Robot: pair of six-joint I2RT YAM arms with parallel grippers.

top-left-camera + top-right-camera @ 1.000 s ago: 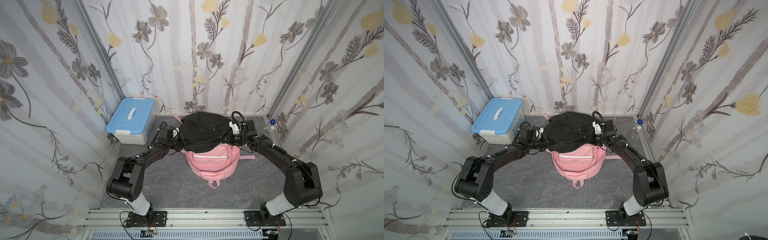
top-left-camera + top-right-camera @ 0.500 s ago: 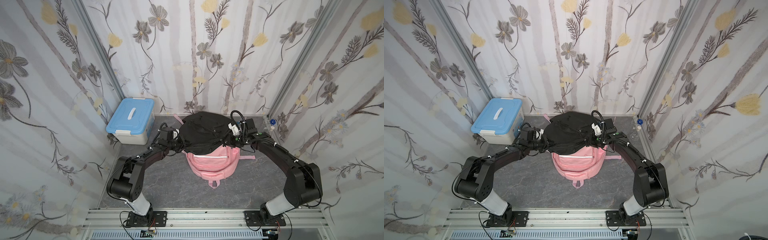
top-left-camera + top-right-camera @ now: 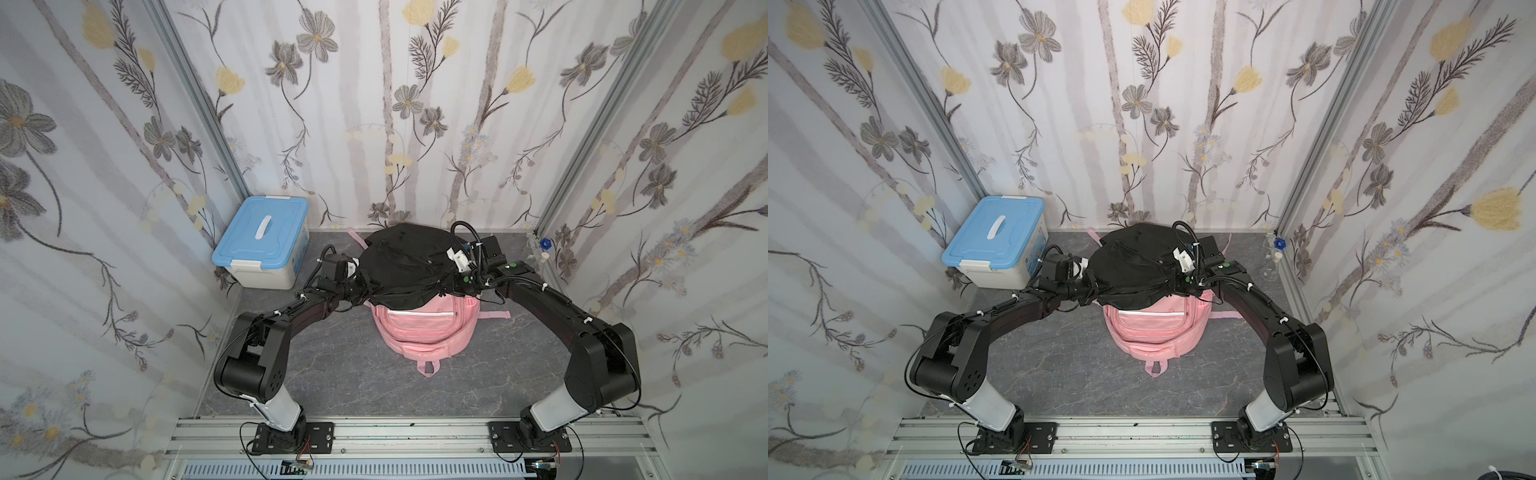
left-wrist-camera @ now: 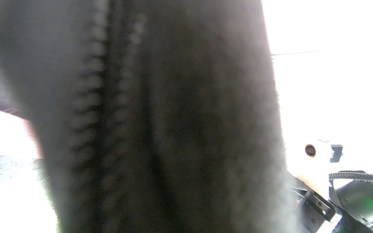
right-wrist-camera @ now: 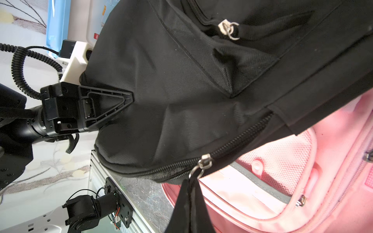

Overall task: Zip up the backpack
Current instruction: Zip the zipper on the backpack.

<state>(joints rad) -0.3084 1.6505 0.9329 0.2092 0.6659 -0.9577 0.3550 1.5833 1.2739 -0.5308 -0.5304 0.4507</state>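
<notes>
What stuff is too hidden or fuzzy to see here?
- Left wrist view: mostly blurry black backpack fabric against the lens.
- Both top views: the black backpack covers the pink backpack's top.
- Right wrist view: the gripper's closed fingers hide the zip pull below its ring.

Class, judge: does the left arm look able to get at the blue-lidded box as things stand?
Probably yes, but not at once. The blue-lidded box stands close beside the left gripper with bare floor between; that gripper is shut on the black backpack and must let go first.
</notes>
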